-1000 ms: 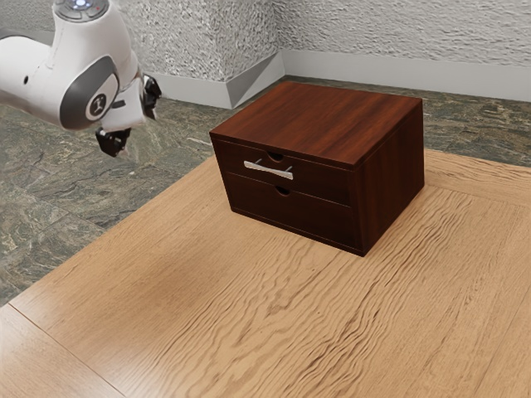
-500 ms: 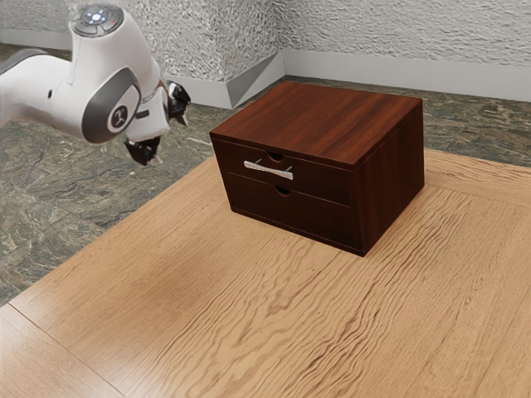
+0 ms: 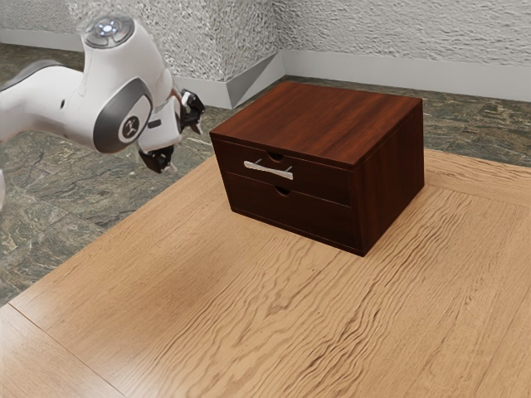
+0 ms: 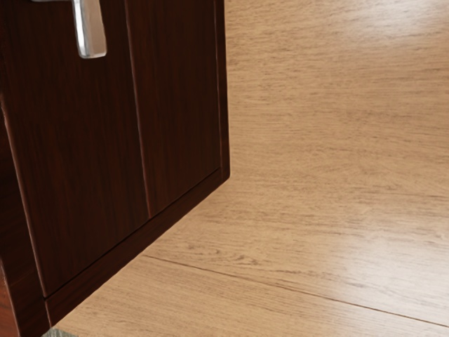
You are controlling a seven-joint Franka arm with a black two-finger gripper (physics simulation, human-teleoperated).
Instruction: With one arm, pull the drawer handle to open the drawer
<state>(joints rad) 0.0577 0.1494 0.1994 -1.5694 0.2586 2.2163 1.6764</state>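
Claw [image 3: 175,133] in approach, nothing held; can't tell how wide it's open. Silver drawer handle [image 3: 268,169] ahead of it, apart; top drawer [image 3: 319,184] looks shut. Next, prob.: close in, straddle handle.

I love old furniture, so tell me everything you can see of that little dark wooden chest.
The chest is a dark reddish wood-grain box standing upright on the light wooden table. Its front has an upper drawer and a lower drawer, both shut; the upper carries a silver bar handle. Only the table touches it.
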